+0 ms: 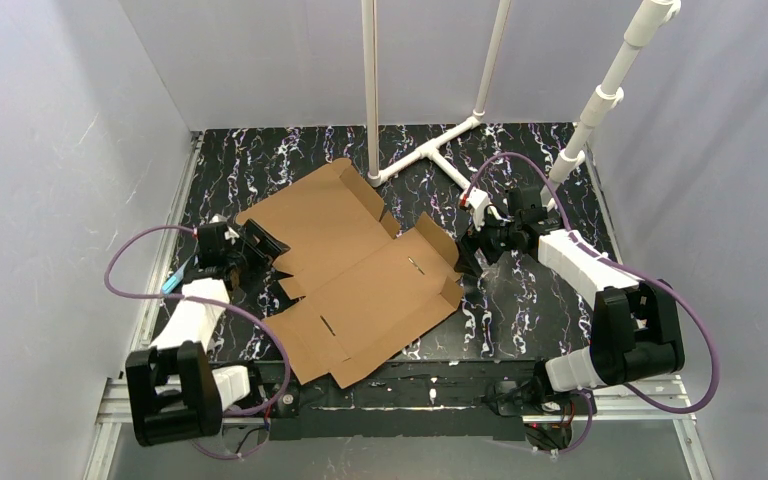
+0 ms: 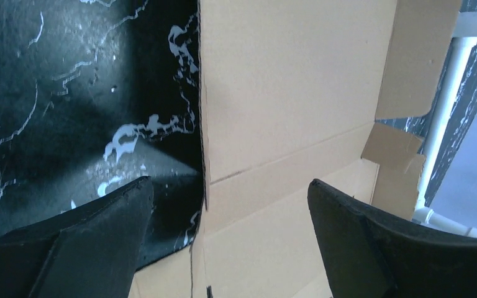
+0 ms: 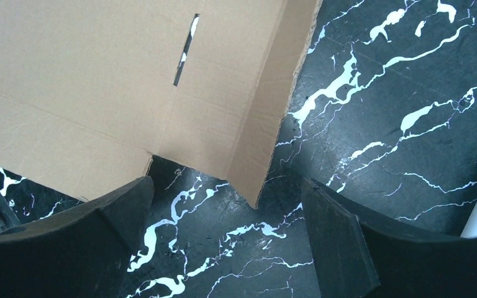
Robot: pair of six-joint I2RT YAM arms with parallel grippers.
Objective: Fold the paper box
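I see the paper box (image 1: 350, 270) lying spread out almost flat across the middle of the table (image 1: 530, 300), with no wall or lid raised, so I judge the folding hardly begun. My left gripper (image 1: 265, 258) sits at its left edge and my right gripper (image 1: 472, 252) at its right corner. Both jaws gape wide and hold nothing. Every flap, tab and the lid are left to fold.

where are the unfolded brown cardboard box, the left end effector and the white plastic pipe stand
unfolded brown cardboard box (image 1: 360, 275), top external view, middle of its centre panel
left end effector (image 2: 228, 186), left wrist view, midway between its open fingertips
white plastic pipe stand (image 1: 428, 153), top external view, its T-joint
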